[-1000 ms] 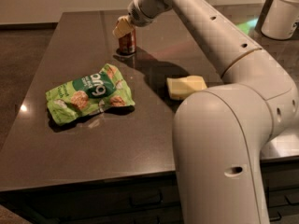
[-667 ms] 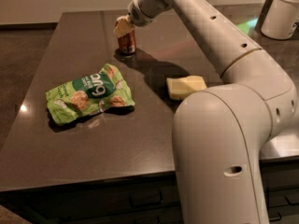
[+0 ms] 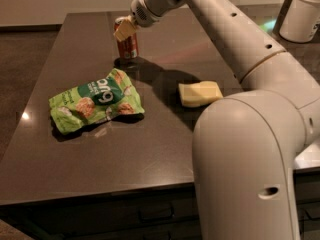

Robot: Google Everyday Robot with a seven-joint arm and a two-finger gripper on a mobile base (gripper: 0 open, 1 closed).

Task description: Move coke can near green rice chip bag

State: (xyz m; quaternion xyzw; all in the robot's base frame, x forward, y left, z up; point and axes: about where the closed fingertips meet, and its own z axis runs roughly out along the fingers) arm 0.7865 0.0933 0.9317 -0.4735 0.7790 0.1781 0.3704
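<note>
Trouble from here would most likely start at the coke can, which stands upright toward the far side of the dark worktop, beyond the green rice chip bag and apart from it, with a strip of bare surface between them. The claw sits right at the can's top rim, covering part of it. Whether it is clamped on the can, merely touching it or standing apart cannot be told from this view. If the hold is only high on the rim, I judge the tall, narrow can could tip or slip out when it is carried toward the bag, and a fallen can would roll on the smooth surface. A low carry could also drag it into the crumpled bag and shove the bag aside, since it looks light and would slide easily. Setting the can down on the bag's wrinkled edge would leave it tilted and unsteady. The pale yellow sponge-like block lies off to the right of the bag, clear of the likely path. By count: one coke can, one green rice chip bag, one yellow block, one white cylindrical container at the far right edge, and one arm with one claw.
</note>
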